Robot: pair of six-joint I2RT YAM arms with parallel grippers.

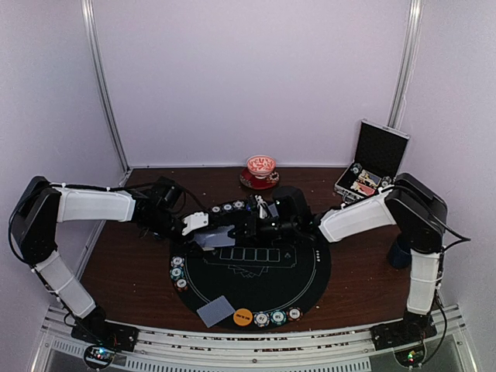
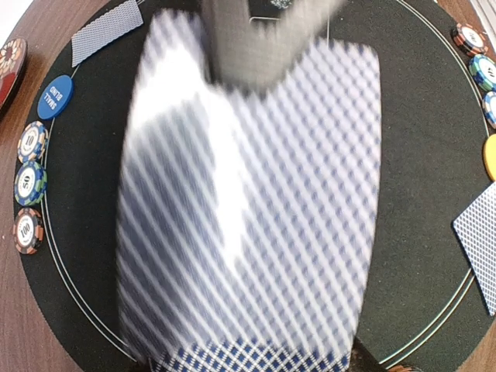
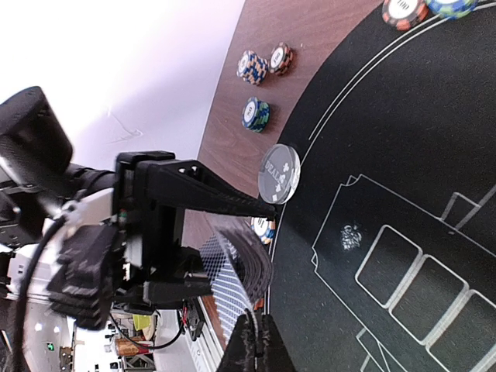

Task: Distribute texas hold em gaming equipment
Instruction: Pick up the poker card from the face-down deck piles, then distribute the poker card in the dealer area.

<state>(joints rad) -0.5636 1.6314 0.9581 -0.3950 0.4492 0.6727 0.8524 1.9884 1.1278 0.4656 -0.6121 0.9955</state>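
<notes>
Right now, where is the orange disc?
In the top view, the orange disc sits at the mat's near edge, between a card on its left and three chips.

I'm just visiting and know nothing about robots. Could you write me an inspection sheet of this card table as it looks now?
Surface: brown wooden table with a round black mat printed with white lines.
Job's things: deck of grey-blue-backed playing cards held above the mat; loose cards, striped-edge poker chips, blue disc, orange disc and clear disc around its rim.
Clutter: red-and-white cup on a saucer; open silver-edged black case; dark blue object, unclear.
End effectors: left end effector shut on the deck; right end effector shut at the deck's edge, card grip unclear.
Cables: black cable on left arm.
Surroundings: pale walls, metal posts.
</notes>
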